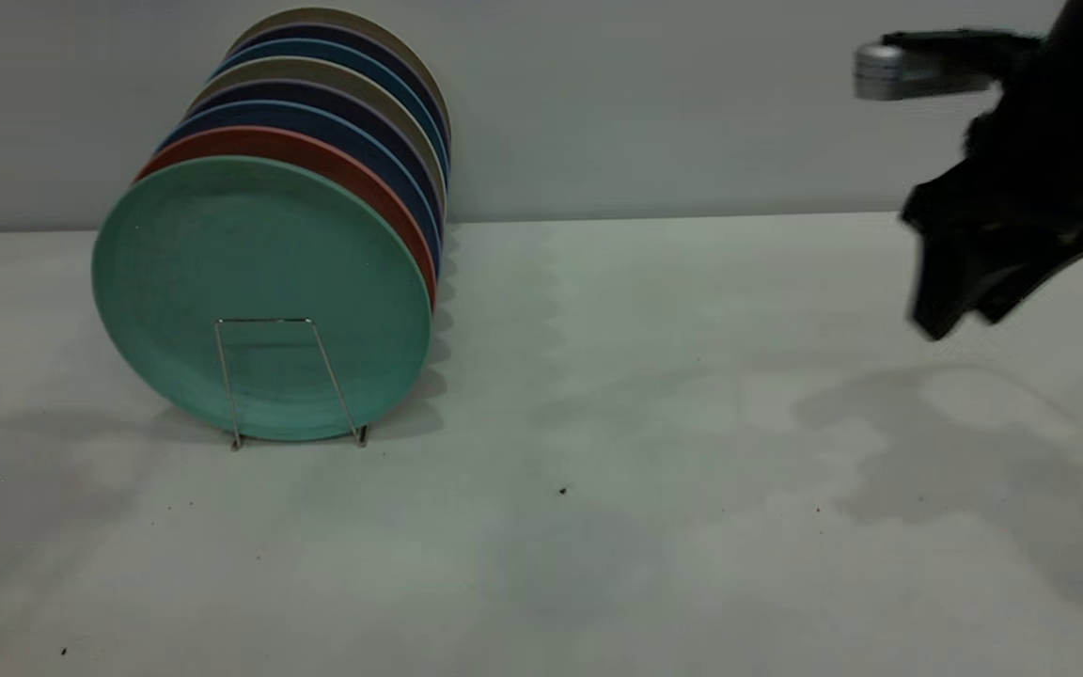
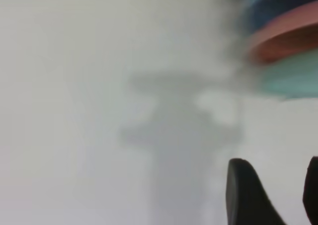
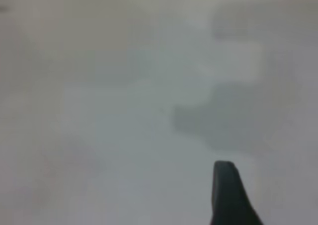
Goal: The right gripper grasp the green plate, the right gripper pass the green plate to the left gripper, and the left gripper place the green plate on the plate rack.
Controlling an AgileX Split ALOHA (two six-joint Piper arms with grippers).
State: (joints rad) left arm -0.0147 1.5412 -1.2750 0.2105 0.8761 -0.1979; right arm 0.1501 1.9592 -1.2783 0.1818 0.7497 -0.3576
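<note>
The green plate (image 1: 259, 254) stands upright at the front of the plate rack (image 1: 264, 321), on the table's left side. One wire loop of the rack shows in front of it. The plate's edge also shows in the left wrist view (image 2: 293, 78). My right gripper (image 1: 965, 320) hangs in the air at the far right, well away from the plates, open and empty. Only one of its fingertips (image 3: 224, 185) shows in the right wrist view. My left gripper (image 2: 278, 185) is out of the exterior view; its wrist view shows it open and empty above bare table, near the plates.
Behind the green plate stand a salmon-pink plate (image 1: 316, 155) and several dark blue and beige plates (image 1: 344, 103), all in the same rack. A grey wall (image 1: 692, 103) runs close behind. The white table (image 1: 645, 423) stretches between the rack and my right gripper.
</note>
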